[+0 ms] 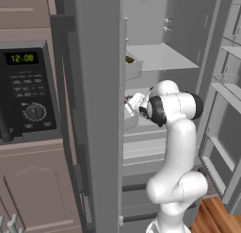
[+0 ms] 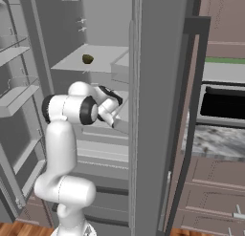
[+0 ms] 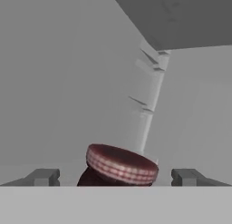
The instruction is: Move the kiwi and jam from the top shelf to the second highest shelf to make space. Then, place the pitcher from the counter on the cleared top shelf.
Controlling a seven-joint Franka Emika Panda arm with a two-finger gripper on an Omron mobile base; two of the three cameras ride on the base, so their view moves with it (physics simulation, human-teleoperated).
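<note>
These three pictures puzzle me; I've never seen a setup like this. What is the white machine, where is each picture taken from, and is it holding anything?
It is a white robot arm reaching into an open fridge in a computer-drawn kitchen. Two pictures come from cameras behind the arm, one on each side. The third looks out from the arm's hand, whose two dark fingertips stand wide apart. Between them sits a jam jar with a reddish lid; the fingertips do not touch it, so nothing is held. On the top shelf lies a small brown kiwi.
</note>
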